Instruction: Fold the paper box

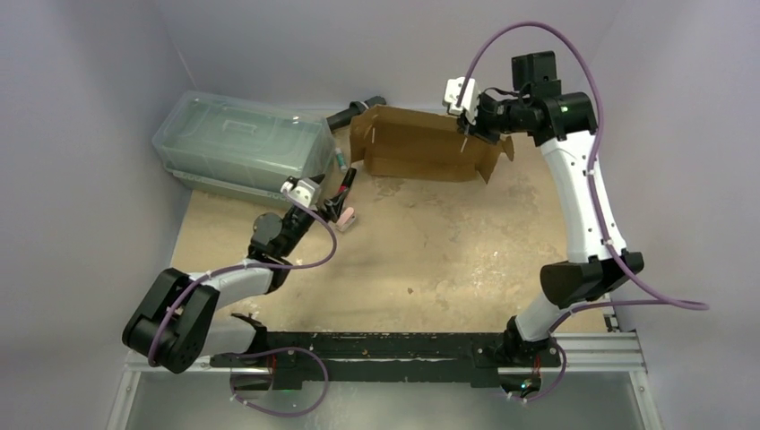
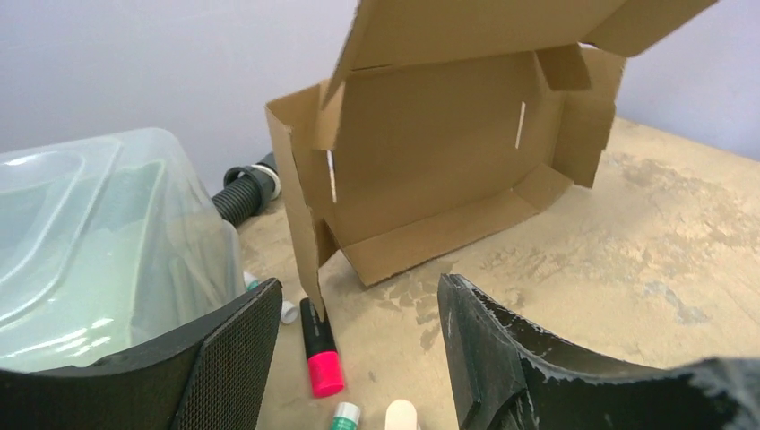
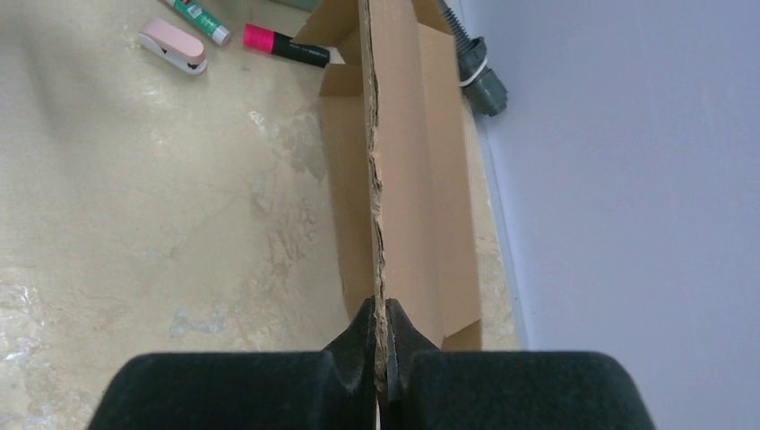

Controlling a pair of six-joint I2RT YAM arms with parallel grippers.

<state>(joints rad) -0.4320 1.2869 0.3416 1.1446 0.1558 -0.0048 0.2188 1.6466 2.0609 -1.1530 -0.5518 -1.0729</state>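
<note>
The brown cardboard paper box (image 1: 421,143) stands half folded at the far side of the table, its walls up and its lid raised. In the left wrist view the paper box (image 2: 430,170) shows its open inside. My right gripper (image 1: 472,125) is shut on the edge of the lid flap at the box's right end; in the right wrist view my right gripper (image 3: 380,340) pinches the cardboard edge (image 3: 375,179). My left gripper (image 1: 339,204) is open and empty, in front of the box's left corner, above some pens; it also shows in the left wrist view (image 2: 358,358).
A clear greenish plastic container (image 1: 237,143) stands at the far left. A black hose (image 1: 354,112) lies behind the box. A pink-capped marker (image 2: 318,349), a green-capped pen (image 2: 345,417) and a pink stapler (image 3: 172,45) lie near the left gripper. Walls close in the table.
</note>
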